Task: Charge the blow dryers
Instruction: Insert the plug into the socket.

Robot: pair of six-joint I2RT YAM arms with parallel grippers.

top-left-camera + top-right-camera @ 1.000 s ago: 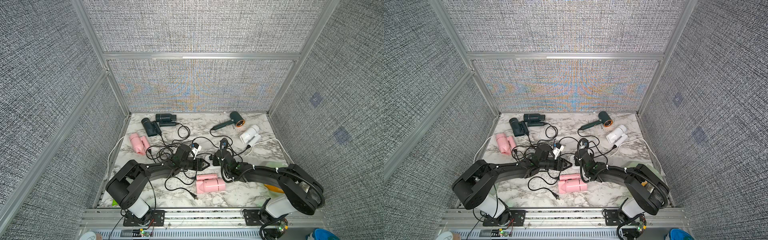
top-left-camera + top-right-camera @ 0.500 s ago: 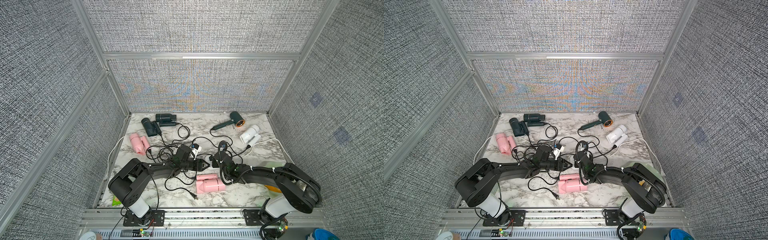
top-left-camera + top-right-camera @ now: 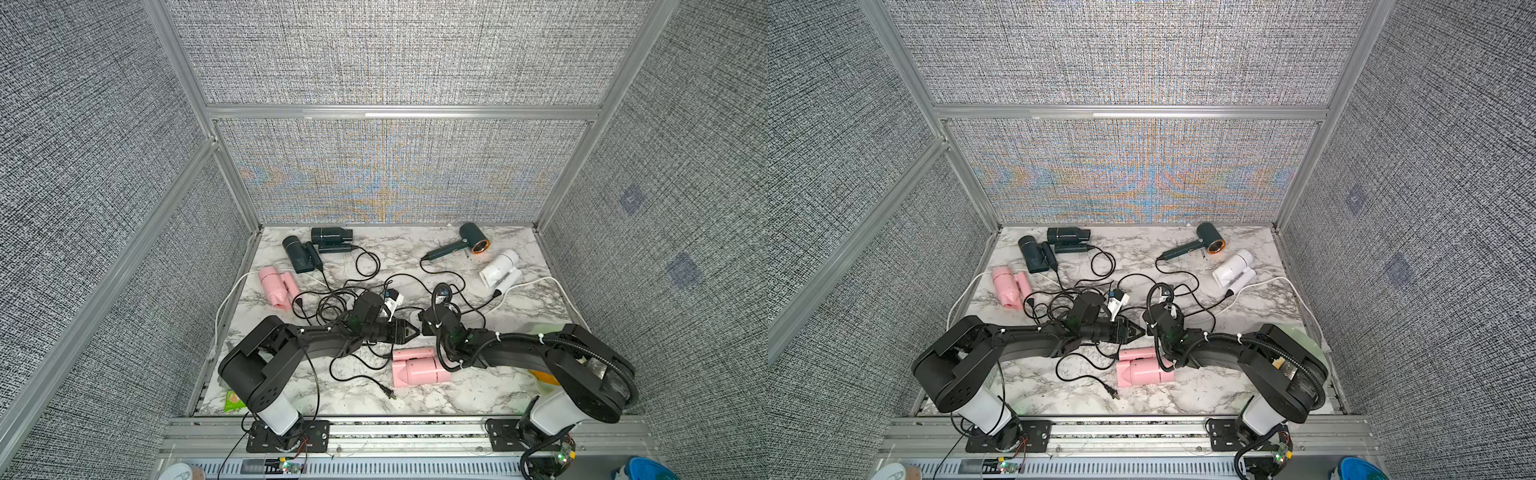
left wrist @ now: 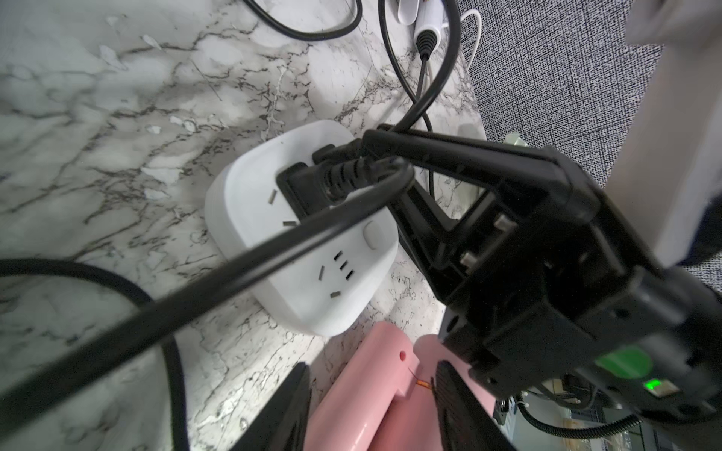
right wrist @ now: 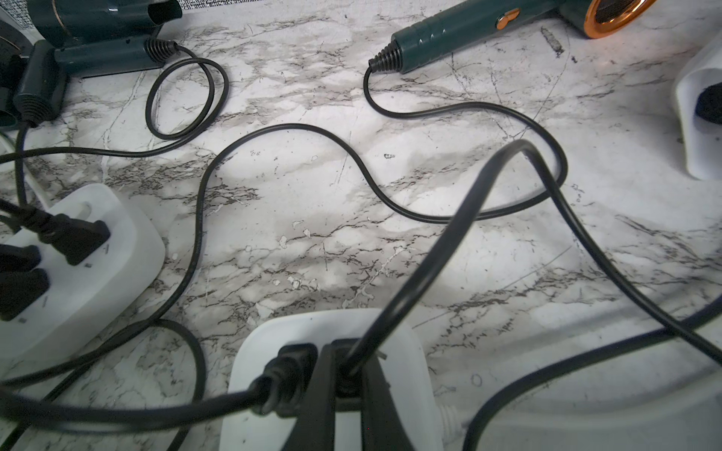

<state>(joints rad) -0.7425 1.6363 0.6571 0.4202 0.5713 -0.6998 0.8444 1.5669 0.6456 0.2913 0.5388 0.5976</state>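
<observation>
Both arms reach low toward centre, tips nearly meeting. Left gripper [image 3: 412, 331] jaws apart; right gripper [image 4: 377, 160] clamped on plug [image 5: 344, 375].

We are cataloguing, by colour:
- tabletop [image 3: 399, 245], showing white marble with grey-black veining
- walls [image 3: 395, 54], showing a grey-and-white weave
- pink dryer [image 3: 272, 284] and second pink dryer [image 3: 419, 372]
- white dryer [image 3: 500, 266]
- teal dryer [image 3: 330, 235] and second teal dryer [image 3: 297, 255], both showing dark teal-black
- copper-ringed dryer [image 3: 471, 235], showing dark teal with an orange-copper nozzle ring
- cord [image 4: 273, 250] and plug [image 5: 345, 377], black
- socket block [image 4: 312, 296], white
</observation>
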